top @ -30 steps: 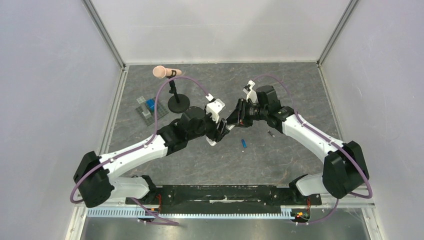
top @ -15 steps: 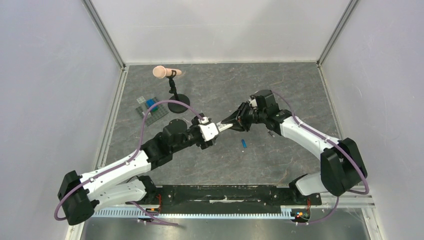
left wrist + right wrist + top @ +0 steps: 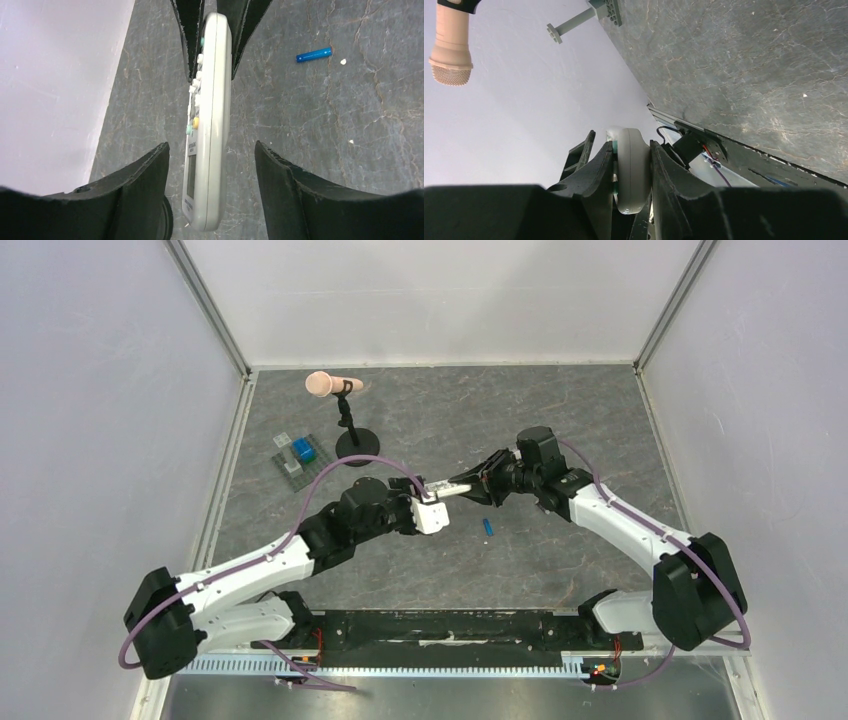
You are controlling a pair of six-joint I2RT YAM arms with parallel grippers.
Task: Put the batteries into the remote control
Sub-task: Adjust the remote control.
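The white remote control (image 3: 449, 488) hangs above the table, turned on its edge. My right gripper (image 3: 470, 486) is shut on its far end, and in the right wrist view the fingers press both faces of the remote (image 3: 631, 165). My left gripper (image 3: 212, 175) is open; its fingers stand on either side of the remote's near end (image 3: 212, 125) without touching it. The bright blue battery (image 3: 487, 527) lies on the table just in front of the right gripper and also shows in the left wrist view (image 3: 313, 54). The dark grey battery is hidden.
A pink microphone (image 3: 322, 384) on a black stand (image 3: 355, 445) is at the back left. A blue toy brick (image 3: 303, 450) sits on a grey plate (image 3: 290, 468) near the left wall. White walls enclose the table.
My left gripper has let go, turned and moved right, and is open around the remote's near end. My right gripper has shifted right and lower, bringing the remote closer to level.
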